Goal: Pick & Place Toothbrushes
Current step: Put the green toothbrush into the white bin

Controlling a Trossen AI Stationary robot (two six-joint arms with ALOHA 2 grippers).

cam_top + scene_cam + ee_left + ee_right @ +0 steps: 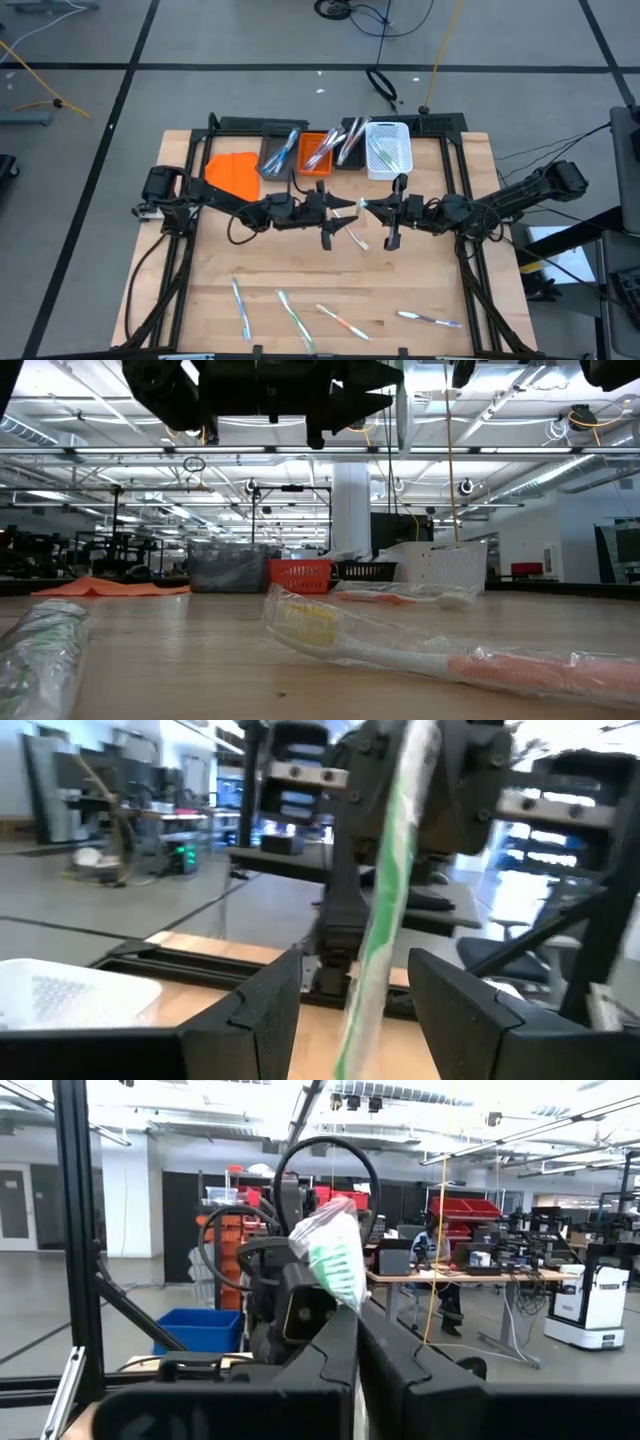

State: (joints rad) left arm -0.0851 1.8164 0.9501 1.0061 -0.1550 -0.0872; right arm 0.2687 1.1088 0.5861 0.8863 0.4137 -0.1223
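Observation:
A green-and-white toothbrush in a clear wrapper (347, 204) hangs in mid-air over the table's middle, between my two grippers. My right gripper (368, 207) comes from the table's right and is shut on it. My left gripper (338, 205) faces it from the left and is open. Its fingers stand on either side of the brush (385, 900) without touching it. Several other wrapped toothbrushes lie flat on the table: one under the grippers (356, 238) and a row near the near edge (293, 315). My right gripper (358, 1315) pinches the wrapped toothbrush between its two fingers, coming level from the table's right. The brush's wrapped green-and-white end (335, 1260) sticks out just past the fingertips. The brush is lifted clear of the table and reaches toward my left gripper.
Grey (280, 152), orange (315, 152), black (350, 145) and white mesh (388, 148) bins stand in a row at the far edge, with toothbrushes in them. An orange sheet (233, 172) lies left of them. Loose toothbrushes (400, 650) lie near the near edge.

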